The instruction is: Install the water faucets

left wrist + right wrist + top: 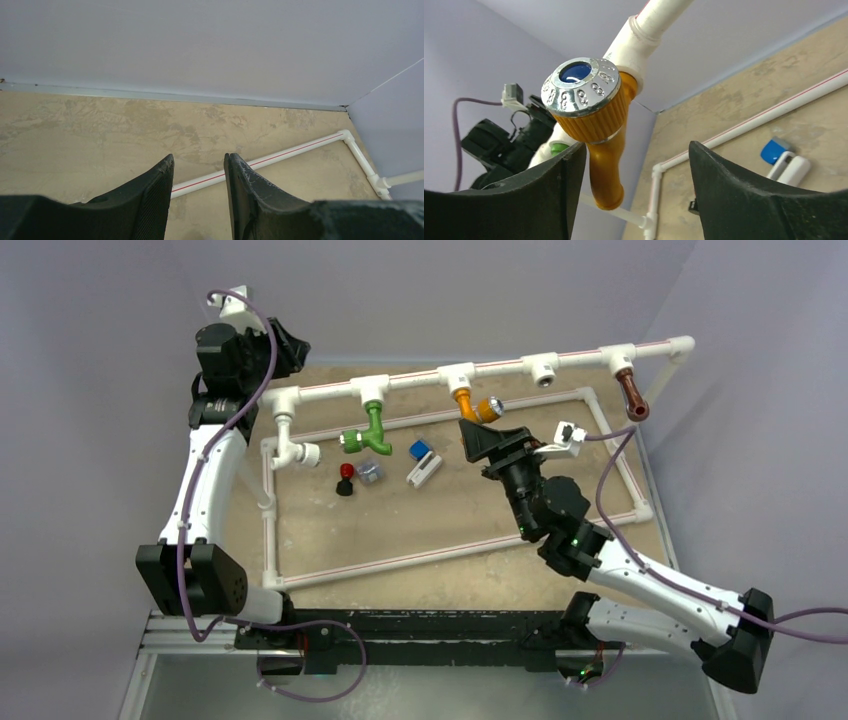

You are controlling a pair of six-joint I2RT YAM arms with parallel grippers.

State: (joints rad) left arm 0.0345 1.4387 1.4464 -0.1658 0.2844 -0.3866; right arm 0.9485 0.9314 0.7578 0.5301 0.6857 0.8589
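Right claw point(639, 165): I see it spread wide with nothing clamped. It is raised off the sandy-brown bench point(400, 530) and aimed up at the pipe rail.
Loose bits on the bench: a small red-and-black knob point(346, 478) and a blue-and-white block point(422, 462) lie to the left of my right claw. I leave them alone.
Orange bent tap faucet with the ribbed collar point(594, 125): it sits just ahead of the right claw, off centre. Its spout is close against the left-hand finger in the wrist view, and I cannot tell whether they touch.
Long axis: the orange body hangs down from its white tee, and its silver round numbered cap point(580, 85) faces the claw.
Nearer arm: the right, plainly. I judge the coming move is backing the open claw away from this faucet.
Green bent tap faucet point(372, 432): it hangs from the next tee to the left.
White plastic pipe rail point(500, 368): one tee socket point(543, 368) stands bare.
Brown tap faucet point(630, 392): it hangs at the rail's far right end.
Left claw point(198, 165): it is parted a little with nothing between the fingers, at the far left corner, well apart from every faucet.
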